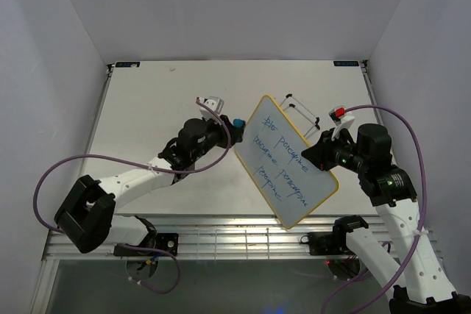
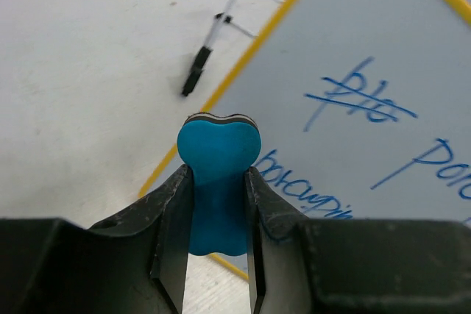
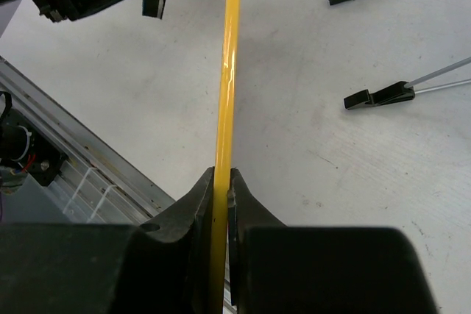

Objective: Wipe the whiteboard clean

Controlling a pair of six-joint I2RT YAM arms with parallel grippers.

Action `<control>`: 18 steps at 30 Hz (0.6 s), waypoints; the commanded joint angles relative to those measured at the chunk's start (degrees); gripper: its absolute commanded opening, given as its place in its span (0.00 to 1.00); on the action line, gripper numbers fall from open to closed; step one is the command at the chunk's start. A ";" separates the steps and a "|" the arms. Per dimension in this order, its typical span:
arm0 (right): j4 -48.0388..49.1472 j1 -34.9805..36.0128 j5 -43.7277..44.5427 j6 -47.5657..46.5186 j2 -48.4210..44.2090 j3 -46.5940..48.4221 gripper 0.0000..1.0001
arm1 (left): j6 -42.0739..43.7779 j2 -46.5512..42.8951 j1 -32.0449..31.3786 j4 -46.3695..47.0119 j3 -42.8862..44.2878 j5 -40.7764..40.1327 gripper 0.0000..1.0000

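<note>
While the whiteboard [image 1: 288, 161] stood tilted up off the bench [image 1: 158, 97] just right of centre in the overhead view, its long sides ran roughly from 11 o'clock to 5 o'clock. Its glossy white face carried several blue handwritten lines, one of them crossed through, and showed to both the overhead and the left wrist cameras. The right claw [image 3: 221, 182] was clamped on the board's thin yellow frame at the board's 3 o'clock side, its jaws drawn nearly together with only the frame's edge between them. The left claw [image 2: 218, 176] sat at the board's 10 o'clock corner and pinched a small blue eraser [image 2: 218, 154] by its narrow waist. The eraser's rounded head stuck out past the fingertips, with a thin dark layer on its far end. From the left wrist the eraser lay just beside the yellow frame, but whether it touched the board could not be told. Black-tipped wire feet [image 1: 302, 108] jutted from the board's back toward 12 o'clock, above the pale bench.
</note>
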 commanded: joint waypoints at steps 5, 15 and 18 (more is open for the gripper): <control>6.50 0.40 -3.55 0.65 -1.17 0.67 0.08 | 9.91 4.93 -4.06 22.14 1.08 1.89 0.11; 10.90 0.40 -10.05 5.74 -2.49 0.05 0.08 | 10.09 10.56 -6.34 36.11 -1.02 -0.46 0.08; 10.90 0.40 -10.57 6.62 -2.31 1.28 0.08 | 10.36 11.43 -6.87 39.36 -1.98 -1.53 0.08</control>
